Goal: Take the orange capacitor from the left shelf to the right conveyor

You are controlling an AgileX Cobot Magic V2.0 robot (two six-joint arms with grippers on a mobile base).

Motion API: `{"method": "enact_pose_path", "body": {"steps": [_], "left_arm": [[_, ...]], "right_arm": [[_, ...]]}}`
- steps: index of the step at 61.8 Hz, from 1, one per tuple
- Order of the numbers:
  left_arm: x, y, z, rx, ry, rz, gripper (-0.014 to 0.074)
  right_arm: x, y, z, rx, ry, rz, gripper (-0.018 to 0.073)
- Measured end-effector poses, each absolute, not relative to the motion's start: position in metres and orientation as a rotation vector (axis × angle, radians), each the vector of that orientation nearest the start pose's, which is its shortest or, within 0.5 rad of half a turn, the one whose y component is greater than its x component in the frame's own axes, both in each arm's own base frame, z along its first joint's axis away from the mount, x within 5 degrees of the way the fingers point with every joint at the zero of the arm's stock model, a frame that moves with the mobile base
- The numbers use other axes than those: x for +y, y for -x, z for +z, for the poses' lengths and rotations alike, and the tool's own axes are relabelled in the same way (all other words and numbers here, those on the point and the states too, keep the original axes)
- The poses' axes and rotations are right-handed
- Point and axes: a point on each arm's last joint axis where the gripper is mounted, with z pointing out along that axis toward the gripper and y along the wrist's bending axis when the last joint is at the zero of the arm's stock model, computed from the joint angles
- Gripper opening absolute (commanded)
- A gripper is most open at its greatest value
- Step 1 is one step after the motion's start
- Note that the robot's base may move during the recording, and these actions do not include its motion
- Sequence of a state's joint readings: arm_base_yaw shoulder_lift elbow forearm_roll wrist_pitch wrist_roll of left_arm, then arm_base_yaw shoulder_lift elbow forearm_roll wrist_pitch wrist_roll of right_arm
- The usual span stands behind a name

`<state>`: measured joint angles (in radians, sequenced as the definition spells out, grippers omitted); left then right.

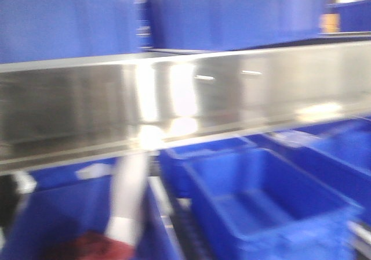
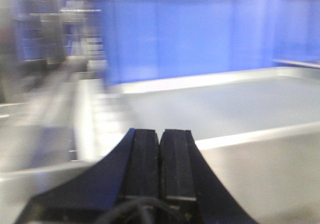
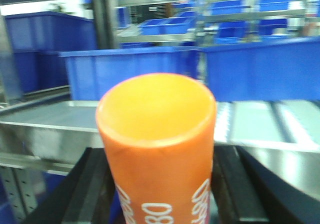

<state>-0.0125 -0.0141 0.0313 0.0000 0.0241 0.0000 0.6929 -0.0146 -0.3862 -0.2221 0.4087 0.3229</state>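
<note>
The steel shelf (image 1: 191, 91) runs across the front view as a long shiny band, badly smeared by motion blur, with blue bins (image 1: 261, 202) above and below it. The belt the task names appears in no view, so the way to it cannot be judged.

The orange can (image 3: 157, 149) stands upright in the right claw (image 3: 159, 189). The two black fingers press its left and right sides, on the near side of a steel tier with more bins beyond. The frame edge cuts off its lower body, only scraps of white print show, and I cannot tell whether its base rests on anything.

It looks like a stiff, smooth cylinder, probably fairly weighty for its size. The glossy skin may well be slippery, so it could swivel or slide between flat pads. A firm hold across the mid-body, square to its length, seems safest.

The left claw (image 2: 160, 154) is clenched on nothing, pads touching, over a pale lipped metal surface too blurred to name.
</note>
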Motion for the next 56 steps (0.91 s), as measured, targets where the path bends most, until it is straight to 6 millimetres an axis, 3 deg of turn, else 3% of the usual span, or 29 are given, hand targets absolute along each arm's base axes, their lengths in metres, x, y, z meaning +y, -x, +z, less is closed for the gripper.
{"method": "enact_pose_path", "body": {"steps": [56], "left_arm": [[-0.0007,-0.0566,0.2012,1.525,-0.010,-0.010,-0.0105]], "right_arm": [[0.0057,-0.0194,0.3023,1.469,0.358,0.590,0.0054]]}}
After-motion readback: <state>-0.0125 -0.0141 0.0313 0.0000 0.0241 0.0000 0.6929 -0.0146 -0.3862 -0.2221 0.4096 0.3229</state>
